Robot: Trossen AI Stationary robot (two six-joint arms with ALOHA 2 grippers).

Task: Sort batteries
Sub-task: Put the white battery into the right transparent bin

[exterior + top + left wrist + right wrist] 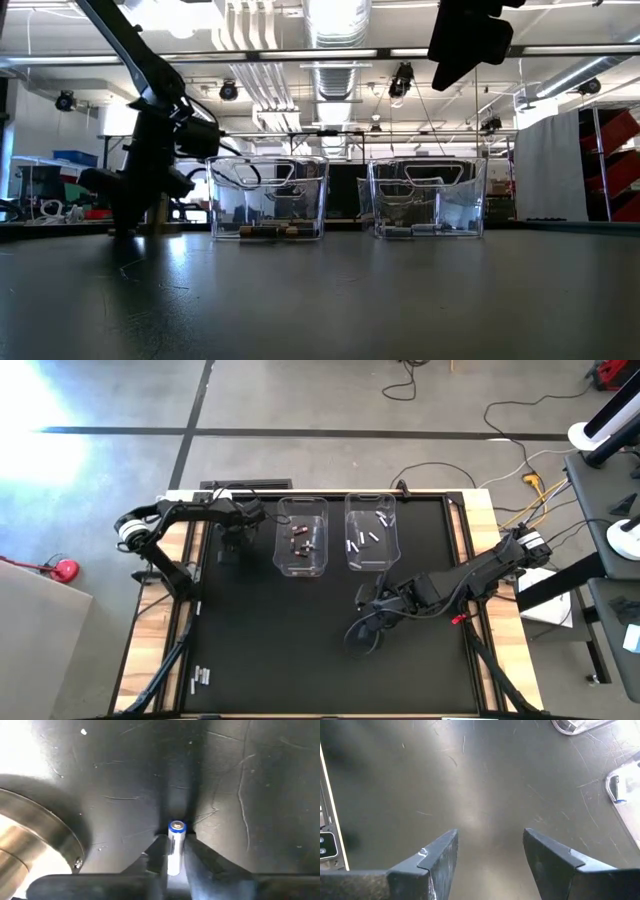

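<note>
Target battery: a white battery (175, 847) with a blue-ringed end is between the fingers of the left gripper (175, 857), on the dark desk (240, 795) at its far left, just beside a round metal part (30, 845).
Left gripper, overhead: (232, 530), just left of the left bin (302, 536) and apart from it.
Step in hand (judgement): closing on one white battery at the desk surface; lift not yet done.
Next move (judgement): white ones lie in the right bin (371, 531), so the arm likely has to lift the battery, pass over the left bin, stop above the right one, and open the fingers there. Bin walls are tall, so height must be kept.
Left bin contents: a few dark reddish batteries (300, 538) on its floor.
Right bin contents: several white batteries (364, 538), scattered.
Unsorted batteries: a small group of pale batteries (201, 678) at the desk's near left edge, well apart from both bins.
Right gripper: (490, 865), fingers spread wide, holding nothing, above bare desk; overhead it sits near the desk's middle right (366, 628), nearer than the right bin.
Low view: both bins (268, 197) (428, 196) stand upright side by side.
</note>
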